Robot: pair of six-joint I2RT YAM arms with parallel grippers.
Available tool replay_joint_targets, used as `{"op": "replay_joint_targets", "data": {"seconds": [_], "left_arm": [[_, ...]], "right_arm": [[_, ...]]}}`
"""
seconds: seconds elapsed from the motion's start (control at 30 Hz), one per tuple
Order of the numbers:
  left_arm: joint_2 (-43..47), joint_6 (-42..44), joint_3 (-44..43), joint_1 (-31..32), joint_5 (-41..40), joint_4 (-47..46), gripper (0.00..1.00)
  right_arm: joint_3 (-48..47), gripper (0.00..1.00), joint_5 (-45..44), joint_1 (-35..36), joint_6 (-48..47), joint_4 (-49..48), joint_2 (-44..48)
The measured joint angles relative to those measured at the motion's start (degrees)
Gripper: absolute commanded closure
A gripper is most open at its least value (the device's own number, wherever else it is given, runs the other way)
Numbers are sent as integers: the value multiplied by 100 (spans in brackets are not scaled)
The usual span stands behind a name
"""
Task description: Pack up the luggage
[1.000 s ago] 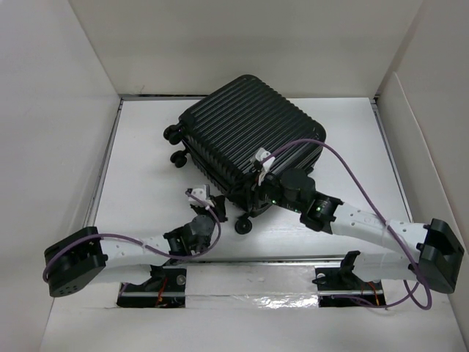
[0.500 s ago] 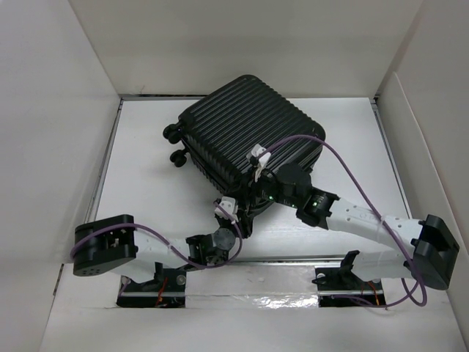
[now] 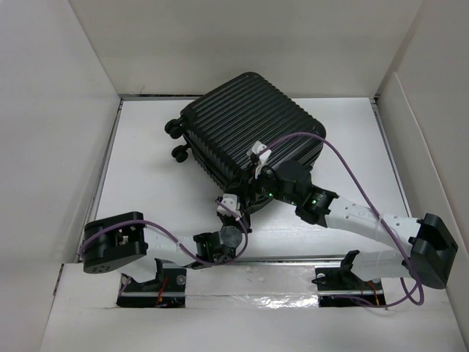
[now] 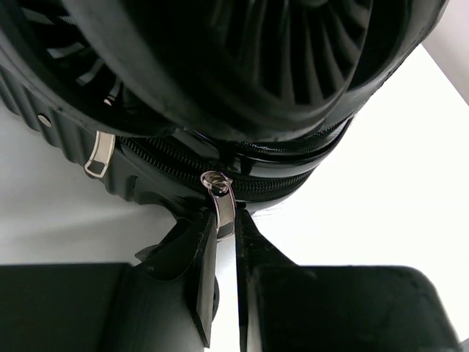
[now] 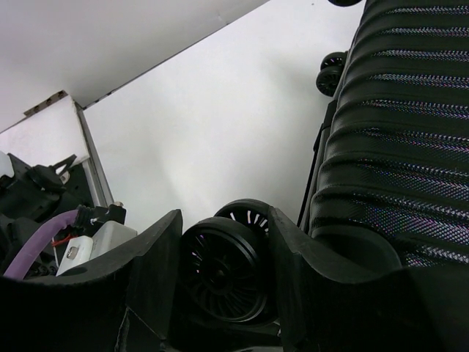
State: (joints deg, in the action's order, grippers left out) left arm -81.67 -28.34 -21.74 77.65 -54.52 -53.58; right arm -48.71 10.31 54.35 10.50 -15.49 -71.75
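- On a white-walled table (image 3: 146,176), the luggage (image 3: 242,125) was seen closed, nudged slightly rearward since before.
- The zipper pull (image 4: 222,194) at the luggage's near corner was clenched by the left gripper (image 4: 226,224).
- A luggage wheel (image 5: 220,271) was straddled by the right gripper (image 5: 226,220); clamping could not be told.

Our left arm (image 3: 172,249) low, elbow folded out left, wrist reaching forward. Our left gripper (image 4: 224,220) pinched almost closed on zipper pull (image 4: 222,202). Our right arm (image 3: 359,216) stretched forward-left from base. Our right gripper (image 5: 223,220) spread wide, fingers (image 5: 154,279) pressed against both sides of caster wheel (image 5: 223,275)
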Motion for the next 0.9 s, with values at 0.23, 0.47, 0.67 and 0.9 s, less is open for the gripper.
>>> {"op": "replay_joint_targets", "data": {"seconds": [0.23, 0.47, 0.67, 0.9], "left_arm": [[433, 35, 151, -55, -92, 448, 100], [1169, -177, 616, -516, -553, 811, 100], [1506, -420, 990, -973, -588, 719, 100], [1587, -837, 1016, -1274, -409, 802, 100]], "right_arm": [[125, 100, 15, 24, 142, -254, 111], [232, 100, 282, 164, 328, -568, 494], [271, 100, 323, 164, 332, -597, 603], [271, 100, 326, 164, 321, -564, 560]]}}
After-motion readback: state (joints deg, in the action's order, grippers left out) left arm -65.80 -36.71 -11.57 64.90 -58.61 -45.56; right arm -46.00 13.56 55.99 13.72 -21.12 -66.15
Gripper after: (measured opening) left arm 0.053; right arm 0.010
